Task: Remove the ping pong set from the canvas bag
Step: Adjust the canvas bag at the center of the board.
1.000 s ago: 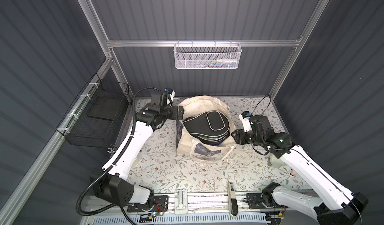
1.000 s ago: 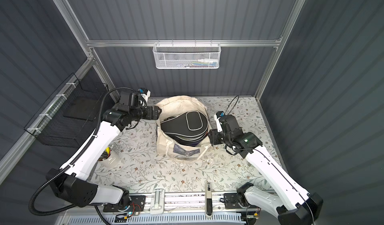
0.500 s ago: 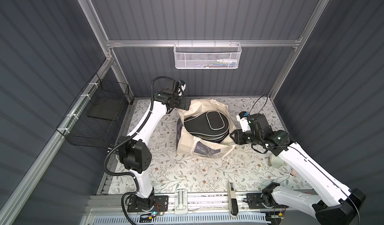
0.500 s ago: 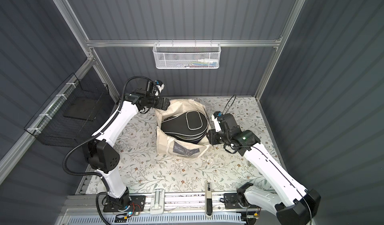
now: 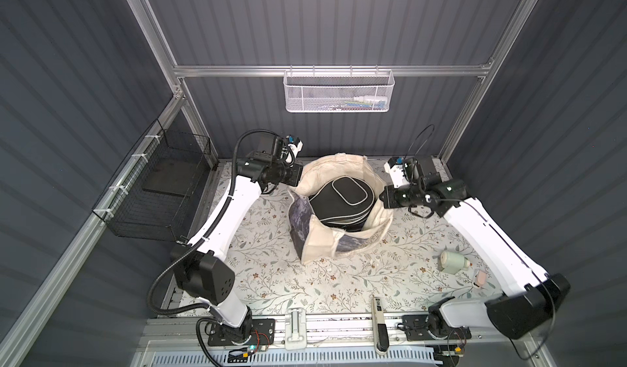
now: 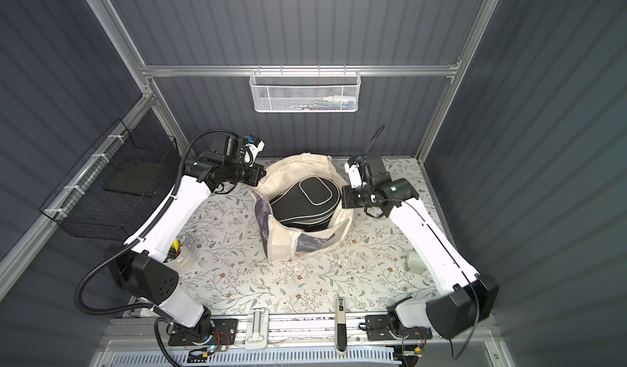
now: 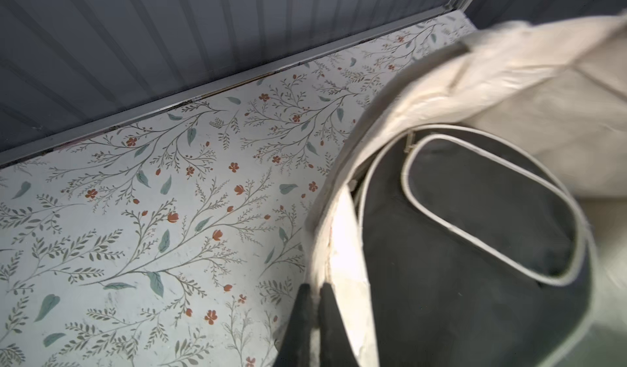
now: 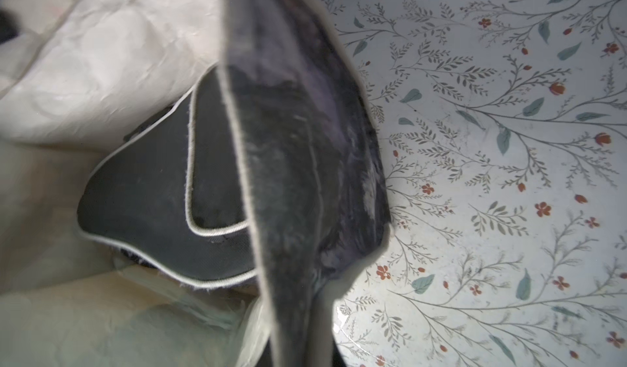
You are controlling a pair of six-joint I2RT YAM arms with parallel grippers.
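Canvas bag (image 5: 317,246) stands mid-table (image 5: 271,280), mouth up, w/ a black paddle case (image 5: 342,202) lying on top inside; the cases under it show only as edges. L gripper (image 5: 300,178) is pinched tight on the bag's rim on the robot's left: wrist cam shows its fingers (image 7: 300,317) nearly together w/ the cream hem between, case just inside that rim. R gripper (image 5: 383,199) is clamped on the opposite rim, marbled panel (image 8: 305,144) running into it, so the case lies btwn the two grippers, held by neither.
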